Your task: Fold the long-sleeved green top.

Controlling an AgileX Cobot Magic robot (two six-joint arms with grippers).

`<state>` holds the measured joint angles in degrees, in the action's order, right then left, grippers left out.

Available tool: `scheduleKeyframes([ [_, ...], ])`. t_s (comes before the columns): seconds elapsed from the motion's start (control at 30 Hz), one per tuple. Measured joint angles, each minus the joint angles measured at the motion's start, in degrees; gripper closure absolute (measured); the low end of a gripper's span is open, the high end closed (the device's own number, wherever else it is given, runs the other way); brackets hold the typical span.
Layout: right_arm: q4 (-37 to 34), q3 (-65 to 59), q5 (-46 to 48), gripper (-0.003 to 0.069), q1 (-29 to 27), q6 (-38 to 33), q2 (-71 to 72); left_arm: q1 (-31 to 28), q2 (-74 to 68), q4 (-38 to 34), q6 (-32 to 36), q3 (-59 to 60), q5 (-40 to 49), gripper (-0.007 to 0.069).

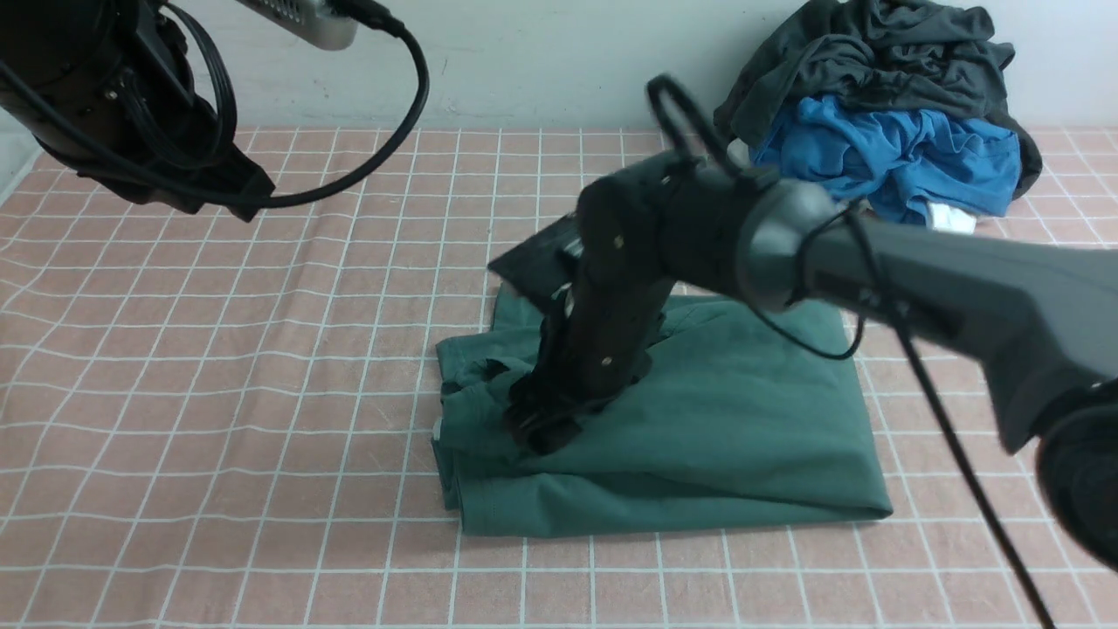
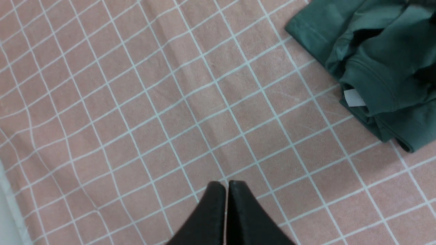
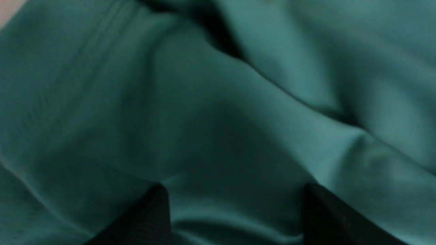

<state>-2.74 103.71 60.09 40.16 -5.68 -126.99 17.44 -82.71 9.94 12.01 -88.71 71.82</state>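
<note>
The right tool [image 1: 541, 430] stands with its jaws spread wide, tips down on the green long-sleeved top [image 1: 725, 419], pinching nothing that I can see. It sits at the rumpled 9 o'clock end of the bundle. The rest of the cloth runs off toward 3 o'clock, its long axis lying 9 to 3 across the middle of the counter [image 1: 218, 393]. The left tool [image 2: 226, 183] is pressed shut and empty, over bare counter toward 10 o'clock, well apart. The right arm is the nearer, I'd say, for tidying that loose end.
</note>
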Motion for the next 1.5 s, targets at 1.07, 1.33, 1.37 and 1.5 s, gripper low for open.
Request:
scheduleKeyframes([
  [1.07, 10.1, -55.9, -29.4, 0.0445, -0.3, 12.5, 80.1, 0.0, 65.8, -0.9, -14.7, 60.8, -23.8, 0.0627],
  [1.33, 10.3, -64.1, -30.0, 0.0666, -0.3, 14.3, 98.1, 0.0, 72.5, -1.2, -14.7, 61.6, -27.1, 0.0627],
  [1.37, 10.5, -64.3, -29.9, 0.0669, -0.3, 14.3, 99.5, 0.0, 72.5, -1.2, -14.7, 61.6, -27.1, 0.0627],
  [1.5, 11.5, -64.5, -29.6, 0.0671, -0.3, 14.4, 103.4, 0.0, 72.5, -1.3, -14.7, 61.7, -27.1, 0.0627],
])
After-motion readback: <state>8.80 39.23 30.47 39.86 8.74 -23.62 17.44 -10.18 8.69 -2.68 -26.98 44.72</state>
